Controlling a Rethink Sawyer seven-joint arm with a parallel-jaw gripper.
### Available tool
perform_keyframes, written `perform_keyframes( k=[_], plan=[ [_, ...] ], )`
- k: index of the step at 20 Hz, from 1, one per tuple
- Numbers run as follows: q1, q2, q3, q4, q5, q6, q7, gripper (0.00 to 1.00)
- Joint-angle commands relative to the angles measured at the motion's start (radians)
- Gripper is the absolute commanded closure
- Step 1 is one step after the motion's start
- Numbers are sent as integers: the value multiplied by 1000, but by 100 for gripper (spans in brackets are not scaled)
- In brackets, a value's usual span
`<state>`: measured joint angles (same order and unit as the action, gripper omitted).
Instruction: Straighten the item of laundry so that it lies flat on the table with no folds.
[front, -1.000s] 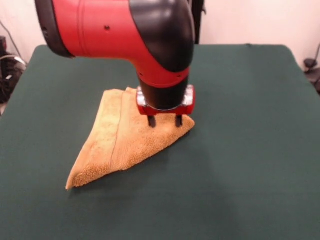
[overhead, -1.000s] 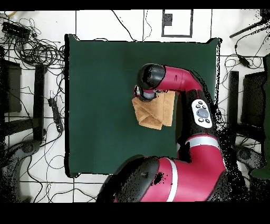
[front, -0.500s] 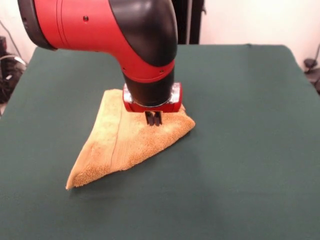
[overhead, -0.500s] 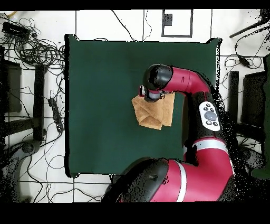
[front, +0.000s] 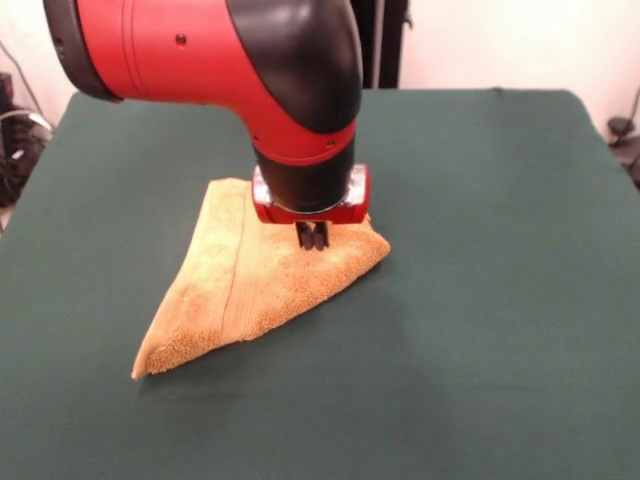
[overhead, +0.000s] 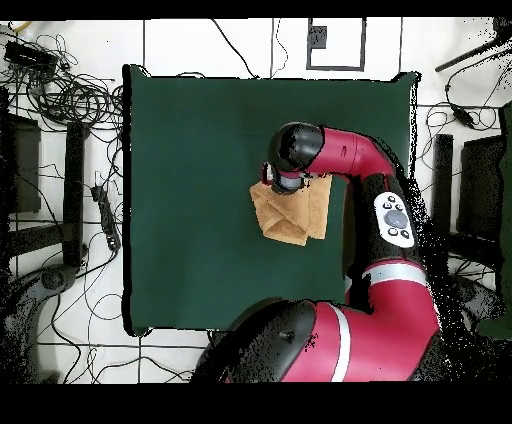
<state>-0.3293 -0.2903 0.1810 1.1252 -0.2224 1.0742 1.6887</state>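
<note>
Above the towel, left of its right-hand corner, as the front view has it, the gripper (front: 313, 236) stands with its two dark fingers drawn together so that almost no gap shows between them. The tips are above the pile, with nothing between them. The towel lies on the green table (front: 500, 300), a little left of centre in the front view, doubled over into a rough triangle with a woven band running along its length. The arm (front: 230, 60) comes straight down near that corner, probably because the folded-over layer ends there and offers a free edge to lift. Judged from the fold, the task is at an early stage: the upper layer is not yet peeled back. The overhead view shows the wrist near the same corner (overhead: 285, 180).
</note>
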Motion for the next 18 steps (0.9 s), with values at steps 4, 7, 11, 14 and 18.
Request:
perform_keyframes(
  k=[4,7,11,14,18],
  plan=[
    [95,-18,57,133,27,-66,107,100],
    [99,-33,51,166,30,-86,114,100],
    [98,-47,49,195,26,-112,105,100],
    [88,-51,51,219,16,-138,86,100],
    [73,-66,47,264,-2,-181,62,100]
  ],
)
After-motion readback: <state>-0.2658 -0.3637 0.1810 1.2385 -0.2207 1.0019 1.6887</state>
